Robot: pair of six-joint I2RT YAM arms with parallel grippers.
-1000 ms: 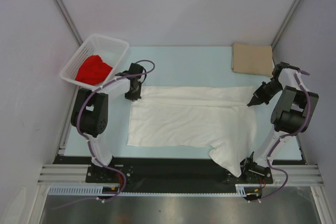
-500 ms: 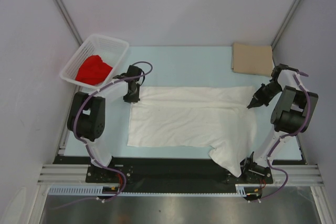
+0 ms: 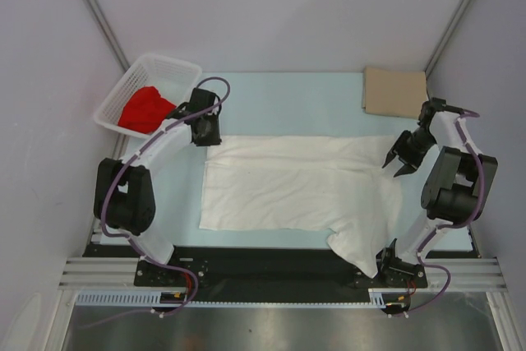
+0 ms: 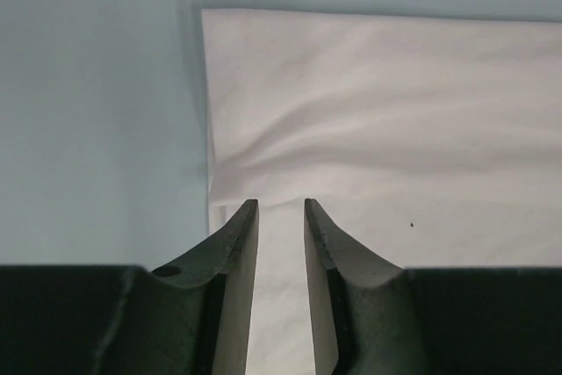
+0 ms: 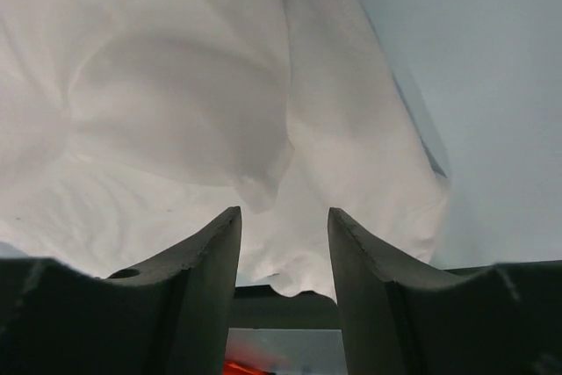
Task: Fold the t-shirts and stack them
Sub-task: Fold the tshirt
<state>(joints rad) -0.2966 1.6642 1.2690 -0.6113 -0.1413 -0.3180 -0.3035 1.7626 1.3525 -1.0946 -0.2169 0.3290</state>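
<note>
The white t-shirt [image 3: 296, 182] lies spread across the middle of the blue table, its far edge folded over and its near right part hanging over the front edge. My left gripper [image 3: 209, 137] hovers at the shirt's far left corner, open. In the left wrist view the left gripper [image 4: 279, 210] has only flat white t-shirt [image 4: 378, 120] beneath the gap. My right gripper [image 3: 395, 164] stands open over the far right corner. In the right wrist view the right gripper [image 5: 283, 217] holds nothing above the white t-shirt [image 5: 176, 103]. The tan t-shirt [image 3: 396, 92] lies folded at the back right. The red t-shirt [image 3: 146, 110] is bunched in the basket.
A white lattice basket [image 3: 158, 70] sits tilted at the back left corner, close behind my left arm. Grey walls close in both sides and the back. The black rail [image 3: 271, 262] with the arm bases runs along the near edge.
Both grippers have opened and let go of the white t-shirt's far edge. The left gripper has drawn back toward the basket; the right has lifted slightly.
</note>
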